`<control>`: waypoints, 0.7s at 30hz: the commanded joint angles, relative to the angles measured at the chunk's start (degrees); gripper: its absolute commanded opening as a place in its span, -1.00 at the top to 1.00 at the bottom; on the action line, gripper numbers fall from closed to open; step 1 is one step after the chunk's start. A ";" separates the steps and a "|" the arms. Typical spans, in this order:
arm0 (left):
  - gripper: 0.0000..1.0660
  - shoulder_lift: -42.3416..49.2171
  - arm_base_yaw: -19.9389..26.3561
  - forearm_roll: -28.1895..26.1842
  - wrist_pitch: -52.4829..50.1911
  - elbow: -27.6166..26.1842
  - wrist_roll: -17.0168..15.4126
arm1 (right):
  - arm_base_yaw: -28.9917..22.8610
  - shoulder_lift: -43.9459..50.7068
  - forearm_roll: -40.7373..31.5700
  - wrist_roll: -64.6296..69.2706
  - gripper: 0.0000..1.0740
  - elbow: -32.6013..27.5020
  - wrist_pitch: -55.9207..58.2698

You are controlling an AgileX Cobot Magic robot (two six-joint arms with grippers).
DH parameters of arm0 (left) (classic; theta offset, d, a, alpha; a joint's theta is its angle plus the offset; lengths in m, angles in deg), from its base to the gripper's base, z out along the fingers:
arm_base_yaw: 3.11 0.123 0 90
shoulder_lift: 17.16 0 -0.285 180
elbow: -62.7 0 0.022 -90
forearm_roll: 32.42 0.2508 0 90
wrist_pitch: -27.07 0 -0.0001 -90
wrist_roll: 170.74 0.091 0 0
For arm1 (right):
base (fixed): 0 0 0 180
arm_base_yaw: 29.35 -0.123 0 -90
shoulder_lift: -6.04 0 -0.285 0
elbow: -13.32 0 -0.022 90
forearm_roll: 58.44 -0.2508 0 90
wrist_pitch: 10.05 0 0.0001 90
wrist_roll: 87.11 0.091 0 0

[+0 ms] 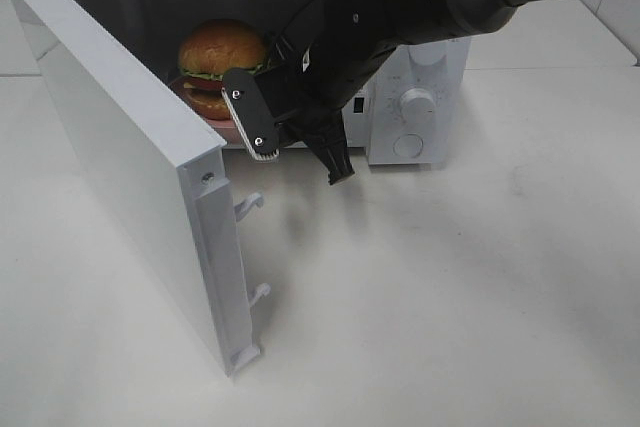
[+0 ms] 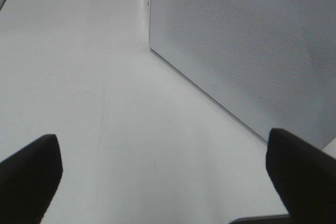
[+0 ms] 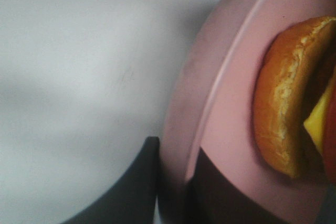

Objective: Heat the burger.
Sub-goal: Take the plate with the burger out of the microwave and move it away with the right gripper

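At the left of the scene the left gripper [image 2: 168,182] hangs above the bare table [image 2: 79,77] with its jaws spread wide and nothing between them; it faces a white perforated panel [image 2: 247,61], probably the outer side of the microwave door, though I cannot be sure; judged from that pose, it is parked clear of the work and ready for the door. In the high view the door [image 1: 110,147] stands swung wide toward the lower left of the frame, which leaves the mouth of the microwave [image 1: 440,57] free for loading. Just right of the door's hinge side, in the upper middle of the frame, the burger [image 1: 220,52] sits inside the cavity on the pink plate [image 3: 231,103], near the front opening; carrying it by the plate spares the soft bun from being squeezed. The right gripper [image 3: 178,187] reaches in from the upper right across the opening; its jaws are nearly closed and pinch the plate's rim, one finger on each face, close beside the bun but not touching it. Farthest right, the knob [image 1: 417,102] on the control panel is untouched. By my reading the loading step is nearly done; letting go, backing out, shutting the door and setting the knob remain; a snag on the rim while backing out could drag the plate forward.
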 commanded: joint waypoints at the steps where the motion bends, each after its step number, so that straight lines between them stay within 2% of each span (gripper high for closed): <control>1: -0.83 0.69 0.06 -0.17 0.17 -0.06 -0.29 | 0.17 2.75 0.00 0.29 1.00 -1.60 -2.35; 21: -0.83 0.69 0.06 -0.17 0.17 -0.06 -0.29 | 0.17 10.14 1.15 0.29 1.00 -9.11 -3.84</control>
